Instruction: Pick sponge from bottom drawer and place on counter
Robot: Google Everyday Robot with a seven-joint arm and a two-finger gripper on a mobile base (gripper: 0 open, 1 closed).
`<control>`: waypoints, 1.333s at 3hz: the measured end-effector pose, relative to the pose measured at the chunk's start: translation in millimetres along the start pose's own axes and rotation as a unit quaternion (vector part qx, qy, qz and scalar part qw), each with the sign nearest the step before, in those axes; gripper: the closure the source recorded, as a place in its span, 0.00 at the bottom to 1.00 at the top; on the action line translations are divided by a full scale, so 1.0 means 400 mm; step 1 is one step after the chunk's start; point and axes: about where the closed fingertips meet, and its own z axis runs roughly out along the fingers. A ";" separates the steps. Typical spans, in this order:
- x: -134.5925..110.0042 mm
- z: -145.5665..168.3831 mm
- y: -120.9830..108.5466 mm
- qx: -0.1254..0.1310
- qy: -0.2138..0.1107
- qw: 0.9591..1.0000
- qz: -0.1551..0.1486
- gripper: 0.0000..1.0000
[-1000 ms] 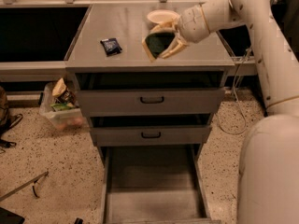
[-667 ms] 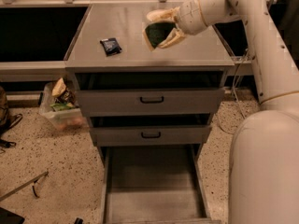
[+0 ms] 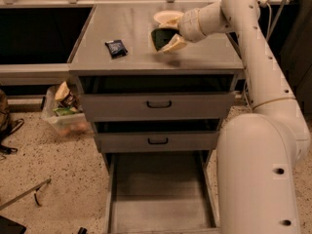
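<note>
The robot's body hides the bottom drawer's (image 3: 156,189) right front corner. The gripper (image 3: 162,33), above the counter (image 3: 126,28) and right of a packet (image 3: 116,48), clamps the sponge (image 3: 158,37) between its fingers, which cover the sponge's edges. Whether the sponge touches the counter is unclear.

My cream-white gripper (image 3: 169,31) above the shiny grey counter (image 3: 141,60), dark green sponge (image 3: 159,37) between my pale fingers (image 3: 175,43), dark blue packet (image 3: 116,48), plain grey bottom drawer (image 3: 158,191), black handles (image 3: 159,104), beige floor (image 3: 63,179) with dark speckles
</note>
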 end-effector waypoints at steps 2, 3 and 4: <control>0.063 0.050 0.029 -0.017 0.016 0.998 0.066 0.83; 0.063 0.050 0.029 -0.017 0.016 0.998 0.066 0.60; 0.063 0.051 0.029 -0.017 0.016 0.998 0.066 0.36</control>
